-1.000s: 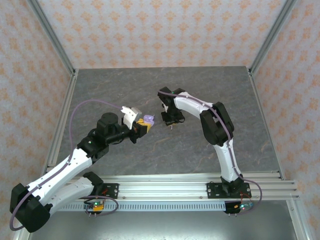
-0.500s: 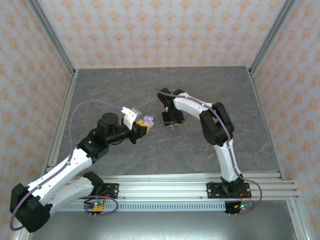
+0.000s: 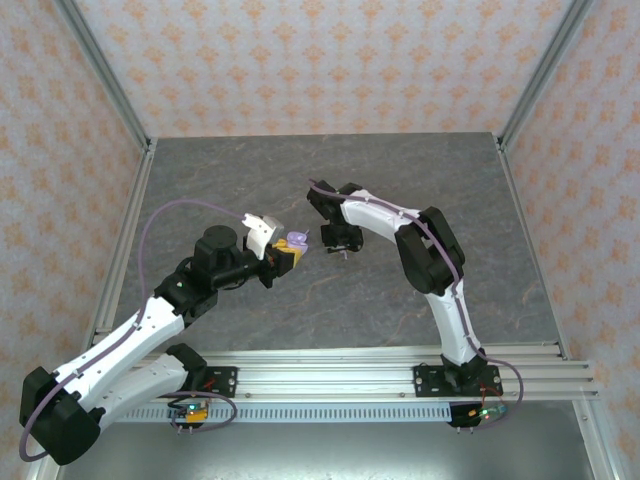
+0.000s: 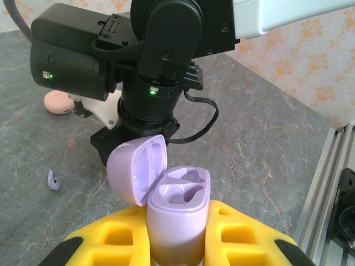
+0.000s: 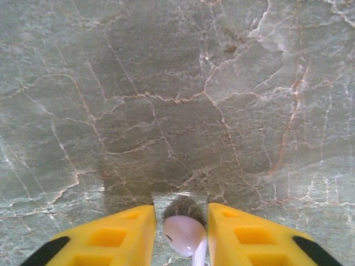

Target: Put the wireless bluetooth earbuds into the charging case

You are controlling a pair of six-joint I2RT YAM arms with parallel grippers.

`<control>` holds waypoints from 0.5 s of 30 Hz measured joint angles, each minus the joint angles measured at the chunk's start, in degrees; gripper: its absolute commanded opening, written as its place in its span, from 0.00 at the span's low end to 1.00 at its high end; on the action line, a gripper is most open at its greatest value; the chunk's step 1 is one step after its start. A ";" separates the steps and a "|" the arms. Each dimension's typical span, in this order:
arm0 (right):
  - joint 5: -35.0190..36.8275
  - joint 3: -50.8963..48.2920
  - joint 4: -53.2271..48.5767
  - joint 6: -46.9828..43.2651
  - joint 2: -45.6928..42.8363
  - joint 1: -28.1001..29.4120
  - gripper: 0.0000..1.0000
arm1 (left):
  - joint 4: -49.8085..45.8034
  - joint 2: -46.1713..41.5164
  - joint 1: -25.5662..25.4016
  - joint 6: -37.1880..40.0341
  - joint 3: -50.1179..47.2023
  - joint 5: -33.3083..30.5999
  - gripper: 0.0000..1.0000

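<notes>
My left gripper (image 3: 288, 252) (image 4: 176, 224) is shut on a lilac charging case (image 4: 177, 213) (image 3: 297, 240), held upright off the table with its lid swung open to the left. Both wells inside are bare. Just right of the case hangs my right gripper (image 3: 338, 243) (image 5: 180, 213), pointing down at the table. Between its yellow fingers (image 5: 119, 230) sits a lilac earbud (image 5: 183, 233), head toward the table and stem toward the camera, with a thin gap on its left side. A second lilac earbud (image 4: 52, 180) lies loose on the table to the left of the case.
A pale pink camera sits above the grey marble table (image 3: 250, 170) on the right arm's black wrist (image 4: 150, 66). Aluminium rails (image 3: 330, 375) run along the near edge, and patterned walls close the other sides.
The right gripper has turned a little on the spot. The left arm and the case have stayed still.
</notes>
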 measured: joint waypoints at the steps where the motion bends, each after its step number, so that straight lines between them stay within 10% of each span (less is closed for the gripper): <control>1: -0.02 0.00 0.09 0.24 0.00 0.07 0.26 | 0.00 0.00 0.00 0.00 0.00 0.00 0.15; 15: 0.02 -2.36 2.45 0.66 -1.51 0.24 0.23 | 0.00 -0.22 0.00 0.00 0.00 0.00 0.15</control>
